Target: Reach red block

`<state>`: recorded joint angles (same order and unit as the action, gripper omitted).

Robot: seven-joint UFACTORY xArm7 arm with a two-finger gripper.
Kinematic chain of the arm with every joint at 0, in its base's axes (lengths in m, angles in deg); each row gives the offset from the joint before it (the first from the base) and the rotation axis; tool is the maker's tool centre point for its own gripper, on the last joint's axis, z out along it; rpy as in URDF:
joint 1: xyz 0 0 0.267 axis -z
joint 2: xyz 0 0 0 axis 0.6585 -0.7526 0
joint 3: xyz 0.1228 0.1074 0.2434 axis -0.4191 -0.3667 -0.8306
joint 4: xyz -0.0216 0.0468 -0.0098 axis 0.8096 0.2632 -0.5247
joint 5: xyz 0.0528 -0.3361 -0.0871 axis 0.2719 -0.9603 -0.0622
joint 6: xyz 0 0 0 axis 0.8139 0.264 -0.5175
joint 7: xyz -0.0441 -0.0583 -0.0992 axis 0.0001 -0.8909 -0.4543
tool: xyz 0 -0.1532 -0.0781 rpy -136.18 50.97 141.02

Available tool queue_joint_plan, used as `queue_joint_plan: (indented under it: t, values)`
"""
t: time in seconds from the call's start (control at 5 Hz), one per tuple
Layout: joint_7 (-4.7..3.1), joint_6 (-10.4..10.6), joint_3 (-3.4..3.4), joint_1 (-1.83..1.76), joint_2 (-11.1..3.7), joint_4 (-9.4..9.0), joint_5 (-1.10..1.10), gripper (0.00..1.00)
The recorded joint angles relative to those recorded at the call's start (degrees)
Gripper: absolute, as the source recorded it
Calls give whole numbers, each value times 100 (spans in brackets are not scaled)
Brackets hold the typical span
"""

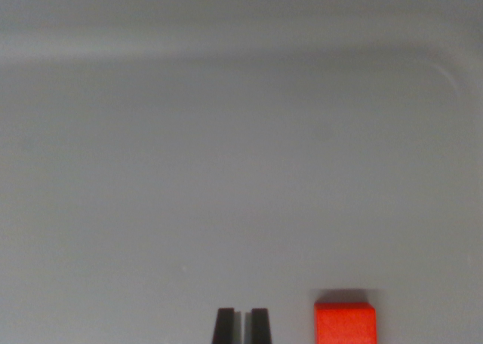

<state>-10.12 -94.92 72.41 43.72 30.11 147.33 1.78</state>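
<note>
Nearly closed and empty at the bottom edge, the end effector point(241, 325) is seen just left of the red block point(345, 323), judged light, rigid, best gripped across its 2 flat sides.

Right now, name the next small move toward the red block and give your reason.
Probably a short sideways shift toward the wrist view's right. The gripper sits at the bottom edge with its fingertips nearly together, and the red block lies beside it on the grey surface, apart from it, not between the fingertips.
</note>
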Motion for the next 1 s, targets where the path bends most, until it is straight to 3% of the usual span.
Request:
queue_joint_plan:
  t: [0.2, 0.4, 0.6, 0.8, 1.0]
  values:
    - [-27, 265, 35, 36, -71, -210, 6, 0]
    - [-27, 265, 35, 36, -71, -210, 6, 0]
    - [-55, 536, 71, 72, -144, -424, 11, 0]
    - [-55, 536, 71, 72, -144, -424, 11, 0]
    - [-84, 810, 108, 110, -218, -641, 17, 0]
